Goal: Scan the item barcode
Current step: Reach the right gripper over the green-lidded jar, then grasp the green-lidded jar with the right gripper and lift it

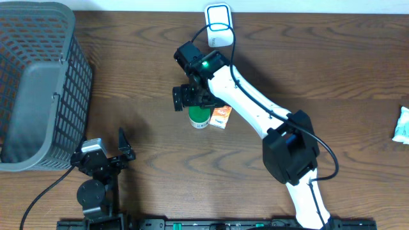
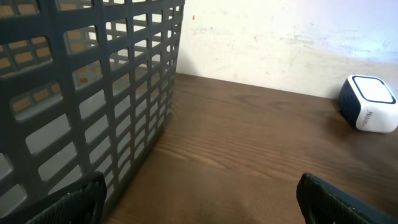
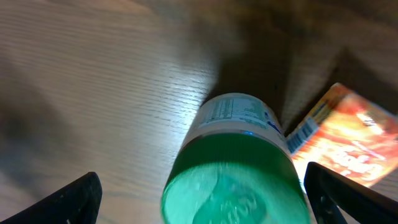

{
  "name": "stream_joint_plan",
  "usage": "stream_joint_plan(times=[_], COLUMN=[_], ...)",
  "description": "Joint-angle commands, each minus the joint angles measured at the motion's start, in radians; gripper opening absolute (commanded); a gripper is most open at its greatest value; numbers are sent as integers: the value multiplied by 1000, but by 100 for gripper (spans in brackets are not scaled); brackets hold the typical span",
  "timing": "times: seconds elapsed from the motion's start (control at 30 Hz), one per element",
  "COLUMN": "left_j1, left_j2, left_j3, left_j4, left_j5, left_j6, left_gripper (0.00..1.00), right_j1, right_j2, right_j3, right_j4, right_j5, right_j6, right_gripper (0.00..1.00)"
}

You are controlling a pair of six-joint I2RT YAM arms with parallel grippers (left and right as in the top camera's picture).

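The green-capped bottle (image 1: 199,116) stood on the worktop (image 1: 332,70) near its middle, cap upward. Its white label carried fine print that was too blurred to read. An orange packet (image 1: 220,117) lay flat just beside the bottle on its right; whether the two touched could not be determined.

The right pincer (image 1: 190,96) hung directly over the bottle with its jaws wide apart. In the right wrist view the dark fingertips (image 3: 65,199) sat at either side of the frame with the green cap between them, and neither was seen touching the bottle. Nothing was gripped.

The white scanner (image 1: 218,27) sat at the far edge of the worktop, beyond the right arm's wrist and well apart from the bottle. A cable ran from the right pincer along the arm.

The left pincer (image 2: 199,202) was at the near left of the worktop, jaws spread and holding nothing, just beside a grey mesh basket (image 1: 38,83). A pale packet (image 1: 402,124) lay at the far right edge.
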Motion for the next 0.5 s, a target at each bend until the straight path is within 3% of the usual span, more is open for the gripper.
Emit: stream_joint_plan(times=[0.0, 0.17, 0.47], left_j1=[-4, -4, -4], left_j2=[-6, -6, -6], left_j3=[-19, -19, -19], left_j4=[-29, -29, -29], left_j5=[5, 5, 6], left_j6=[6, 6, 6], left_gripper=[98, 98, 98], right_j1=[23, 27, 29], right_j2=[72, 99, 104], right_j3=[1, 1, -2], right_j4=[-9, -9, -14], right_j5=[19, 19, 20], right_j6=[52, 65, 65], right_gripper=[99, 99, 85])
